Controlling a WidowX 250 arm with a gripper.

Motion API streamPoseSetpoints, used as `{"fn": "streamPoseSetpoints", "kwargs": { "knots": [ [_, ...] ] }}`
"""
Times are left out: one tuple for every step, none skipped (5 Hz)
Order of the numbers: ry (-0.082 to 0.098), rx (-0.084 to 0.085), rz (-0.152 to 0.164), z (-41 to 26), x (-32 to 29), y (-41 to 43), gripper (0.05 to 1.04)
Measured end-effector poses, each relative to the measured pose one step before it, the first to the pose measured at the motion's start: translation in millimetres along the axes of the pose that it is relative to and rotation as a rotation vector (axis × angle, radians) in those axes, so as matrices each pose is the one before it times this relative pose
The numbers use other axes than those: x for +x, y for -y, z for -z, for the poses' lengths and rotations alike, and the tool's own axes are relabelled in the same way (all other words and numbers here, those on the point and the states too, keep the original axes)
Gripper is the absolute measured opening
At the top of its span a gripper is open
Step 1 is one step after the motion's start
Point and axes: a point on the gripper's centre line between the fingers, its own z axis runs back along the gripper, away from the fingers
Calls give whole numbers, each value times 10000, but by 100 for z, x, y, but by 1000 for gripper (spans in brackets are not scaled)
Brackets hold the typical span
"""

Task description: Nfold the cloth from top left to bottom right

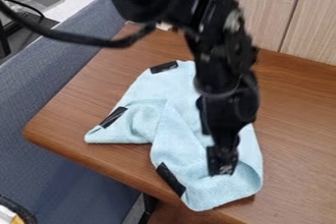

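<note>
A wooden surface (295, 120) spreads out before me, with a black robot arm (226, 56) hanging over it from the top. Below lies the light-blue cloth (134, 125), rumpled, its lower end by the surface's near edge, black strips (171, 179) on it. The fingers (222, 161) are down at its lower right; how far open, or whether gripping cloth, I can't tell.

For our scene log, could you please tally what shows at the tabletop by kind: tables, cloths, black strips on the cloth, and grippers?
Wooden table: 1
Light blue cloth: 1
Visible black strips: 3
Gripper: 1
Total: 6
</note>
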Motion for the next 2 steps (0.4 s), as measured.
{"fn": "streamPoseSetpoints", "kwargs": {
  "knots": [
    [475, 387, 297, -2369, 893, -70, 1001],
    [217, 431, 311, -1289, 980, -307, 1001]
  ]
}}
